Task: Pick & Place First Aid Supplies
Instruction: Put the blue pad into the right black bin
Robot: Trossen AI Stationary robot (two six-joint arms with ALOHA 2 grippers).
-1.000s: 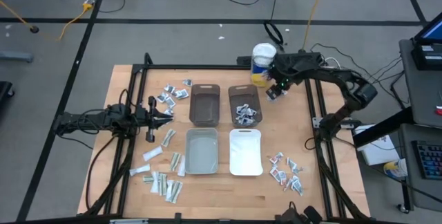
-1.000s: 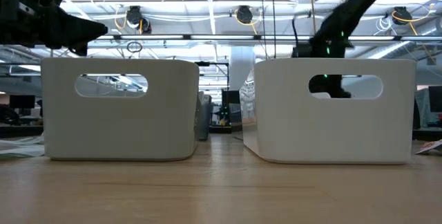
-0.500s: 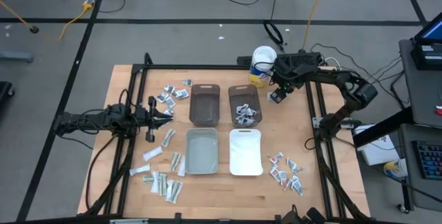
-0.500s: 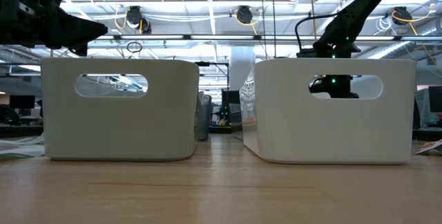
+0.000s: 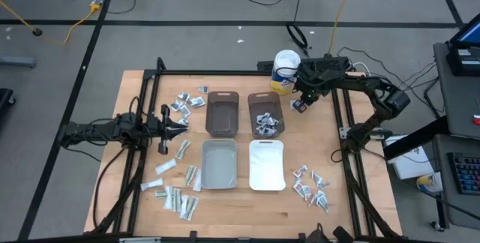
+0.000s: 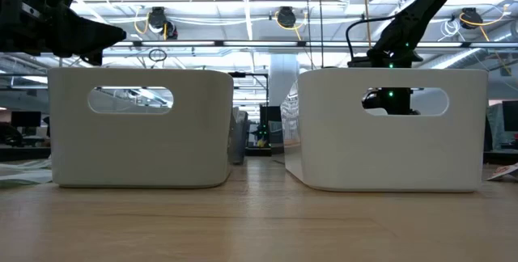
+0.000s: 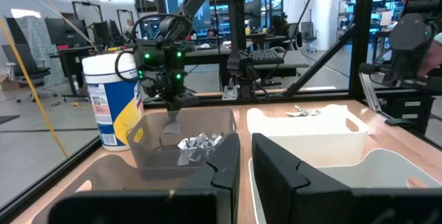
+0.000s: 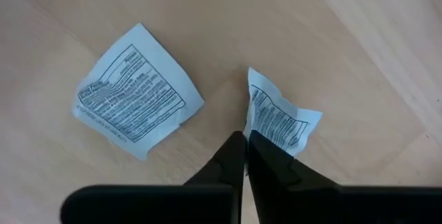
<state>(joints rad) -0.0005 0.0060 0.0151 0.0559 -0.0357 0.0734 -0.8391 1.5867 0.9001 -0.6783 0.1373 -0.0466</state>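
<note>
Right wrist view shows the right gripper (image 8: 244, 148) with its fingers pressed together, pinching the edge of a crumpled printed packet (image 8: 280, 122) on the wooden table (image 8: 359, 58); a second flat printed packet (image 8: 137, 101) lies just beside it, apart. High view places this gripper (image 5: 299, 105) beside the far-right brown bin (image 5: 265, 114), which contains several packets (image 5: 264, 121), and near the white round tub (image 5: 286, 69). More packets lie in a cluster (image 5: 312, 186) right of the white bin (image 5: 266, 165). The left gripper (image 5: 178, 125) hovers with fingers nearly closed and empty, left of the bins, between two further packet groups (image 5: 187, 101) (image 5: 175, 192).
</note>
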